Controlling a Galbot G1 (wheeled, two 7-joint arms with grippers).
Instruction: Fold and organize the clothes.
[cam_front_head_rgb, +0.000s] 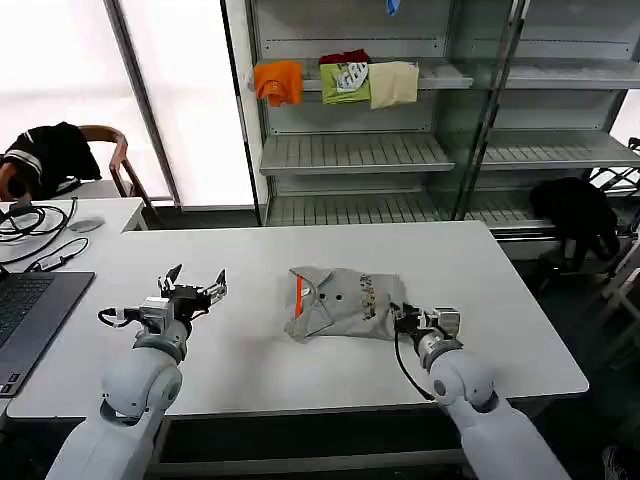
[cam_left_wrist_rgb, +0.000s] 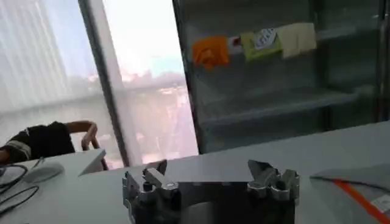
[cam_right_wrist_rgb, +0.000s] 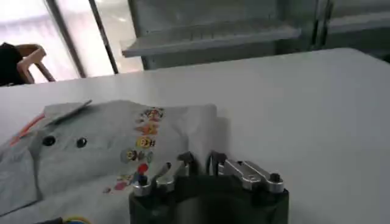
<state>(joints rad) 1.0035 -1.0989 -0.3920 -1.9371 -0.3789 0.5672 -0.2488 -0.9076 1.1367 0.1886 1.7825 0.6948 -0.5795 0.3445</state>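
A: How far along is the folding?

B: The table (cam_front_head_rgb: 520, 300) bears one grey shirt (cam_front_head_rgb: 345, 302), mid-table, already a compact bundle; tidying remains, I'd judge.

A: Its lie?

B: Long axis sideways, collar toward the left gripper (cam_front_head_rgb: 196, 286), spread wide, apart. The right gripper (cam_front_head_rgb: 408, 320), nearly closed, sits at its edge.

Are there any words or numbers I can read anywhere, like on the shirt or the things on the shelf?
No text can be read.
Folded light grey cotton shirt: a row of small multicolour cartoon pictures, no letters.
Green cloth with a white patch on the metal shelf: marks too blurred to read.
Open grey laptop: keys too small to read.
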